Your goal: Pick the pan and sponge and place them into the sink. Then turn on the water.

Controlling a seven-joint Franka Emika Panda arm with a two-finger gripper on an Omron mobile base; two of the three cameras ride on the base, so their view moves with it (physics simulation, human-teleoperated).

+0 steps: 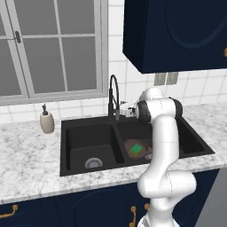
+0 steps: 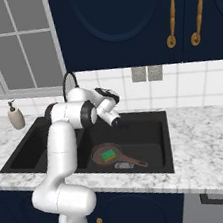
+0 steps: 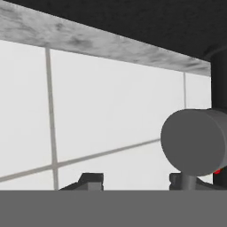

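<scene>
Hand view: faucet lever sits at 3 o'clock, beside your fingers, which stand apart.
Sink: pan and sponge lie in the right basin.
Advice: you should swing left and push the lever squarely.

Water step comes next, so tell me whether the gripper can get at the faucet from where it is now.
Probably yes. The gripper hangs above the sink's back edge beside the faucet, and in the hand view the faucet's grey cylinder sits just off the fingertips, nothing between. The pan and sponge lie below, out of the way.
</scene>
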